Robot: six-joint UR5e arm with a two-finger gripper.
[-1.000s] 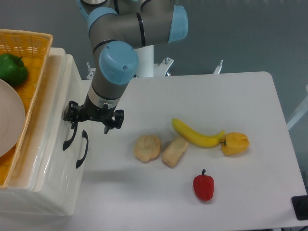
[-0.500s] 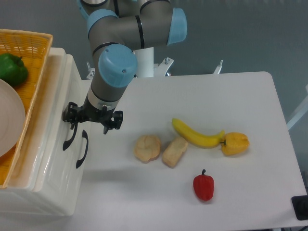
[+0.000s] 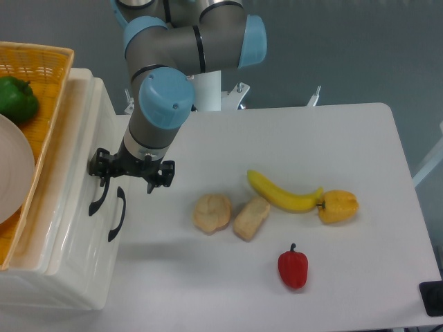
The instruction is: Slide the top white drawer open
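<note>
The white cabinet (image 3: pixel 69 228) stands at the left edge, its front facing right. The top white drawer (image 3: pixel 84 149) looks closed; its curved black handle (image 3: pixel 97 198) is the left one of two. The lower drawer's handle (image 3: pixel 117 215) sits just to its right. My gripper (image 3: pixel 130 173) hangs in front of the cabinet at the upper ends of both handles. Its black fingers (image 3: pixel 101 166) are spread apart, the left one at the top handle's upper end. Whether that finger touches the handle I cannot tell.
A yellow wicker basket (image 3: pixel 59 83) on the cabinet holds a green pepper (image 3: pixel 16 99) and a white plate (image 3: pixel 12 173). On the table lie two bread pieces (image 3: pixel 212 212), a banana (image 3: pixel 282 194), a yellow pepper (image 3: pixel 338 206) and a red pepper (image 3: pixel 293 268).
My gripper has shifted a few pixels to the left, toward the cabinet front. The cabinet, handles and basket also sit slightly further left.
</note>
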